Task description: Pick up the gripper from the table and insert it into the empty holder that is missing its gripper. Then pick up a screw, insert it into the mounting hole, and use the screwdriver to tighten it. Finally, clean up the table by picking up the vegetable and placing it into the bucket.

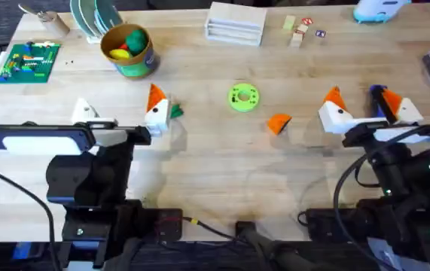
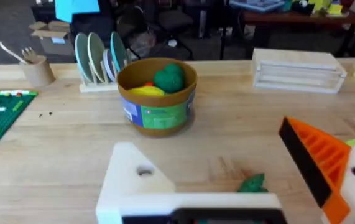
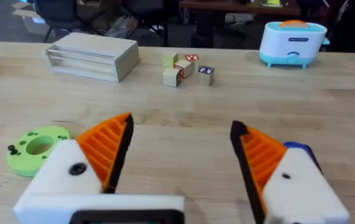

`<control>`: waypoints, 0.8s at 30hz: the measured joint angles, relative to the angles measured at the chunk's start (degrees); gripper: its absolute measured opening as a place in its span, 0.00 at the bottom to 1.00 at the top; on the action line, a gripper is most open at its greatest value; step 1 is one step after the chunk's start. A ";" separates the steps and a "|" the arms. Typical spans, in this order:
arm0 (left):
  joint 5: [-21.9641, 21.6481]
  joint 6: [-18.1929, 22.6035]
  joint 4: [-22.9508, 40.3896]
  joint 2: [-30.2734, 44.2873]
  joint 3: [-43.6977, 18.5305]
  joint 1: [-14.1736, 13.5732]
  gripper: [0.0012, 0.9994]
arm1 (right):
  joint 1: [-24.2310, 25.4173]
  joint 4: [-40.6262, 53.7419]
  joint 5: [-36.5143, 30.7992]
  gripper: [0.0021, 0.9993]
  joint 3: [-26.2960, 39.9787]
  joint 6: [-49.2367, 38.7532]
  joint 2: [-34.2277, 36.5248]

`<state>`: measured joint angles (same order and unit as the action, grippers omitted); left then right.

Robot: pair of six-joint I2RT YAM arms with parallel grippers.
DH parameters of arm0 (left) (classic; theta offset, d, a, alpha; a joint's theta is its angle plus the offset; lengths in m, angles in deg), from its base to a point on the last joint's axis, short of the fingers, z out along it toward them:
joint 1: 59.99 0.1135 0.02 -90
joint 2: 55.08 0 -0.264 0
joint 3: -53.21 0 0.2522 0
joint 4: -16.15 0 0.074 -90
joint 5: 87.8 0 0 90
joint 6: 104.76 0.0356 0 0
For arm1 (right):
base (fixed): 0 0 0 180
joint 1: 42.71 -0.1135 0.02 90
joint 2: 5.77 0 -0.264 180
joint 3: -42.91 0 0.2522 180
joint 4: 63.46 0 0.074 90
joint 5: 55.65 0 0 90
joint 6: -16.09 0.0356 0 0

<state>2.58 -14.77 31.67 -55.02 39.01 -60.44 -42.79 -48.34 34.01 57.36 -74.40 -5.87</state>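
Note:
The loose orange ribbed gripper [image 1: 279, 123] lies on the table right of centre. My left gripper [image 1: 120, 110] [image 2: 217, 168] is open with nothing in it. One side of it is the bare white holder [image 1: 85, 111] [image 2: 133, 177], the other a white block with an orange finger [image 2: 314, 155]. The dark green vegetable [image 1: 175, 111] [image 2: 252, 183] lies beside that orange finger. Farther back stands the bucket [image 1: 128, 51] [image 2: 158, 99], with yellow and green toys inside. My right gripper [image 1: 367, 104] [image 3: 180, 146] is open and empty. The blue screwdriver [image 1: 380, 98] [image 3: 298, 148] lies just behind one finger.
A lime green disc [image 1: 243, 98] [image 3: 37, 146] carrying small dark pieces lies mid-table. At the back are a wooden box [image 1: 236, 22], small blocks [image 1: 299, 31], a plate rack [image 1: 94, 16], a green brick board [image 1: 28, 62] and a pale blue gadget [image 3: 292, 42].

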 joint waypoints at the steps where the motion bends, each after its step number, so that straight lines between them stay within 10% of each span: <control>1: 0.00 0.00 1.47 0.00 -0.30 0.00 0.99 | 0.00 0.89 0.00 0.99 0.42 -0.02 0.00; 12: 1.66 0.90 32.77 18.11 -28.00 0.00 0.99 | 0.15 24.53 -0.31 0.99 24.26 -0.34 13.09; 24: 4.52 1.31 31.65 40.54 -37.77 0.00 0.99 | 0.15 33.61 0.07 0.99 38.97 -0.42 32.22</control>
<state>7.10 -13.46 63.32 -14.49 1.23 -60.44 -42.64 -14.73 34.08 96.33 -74.81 26.35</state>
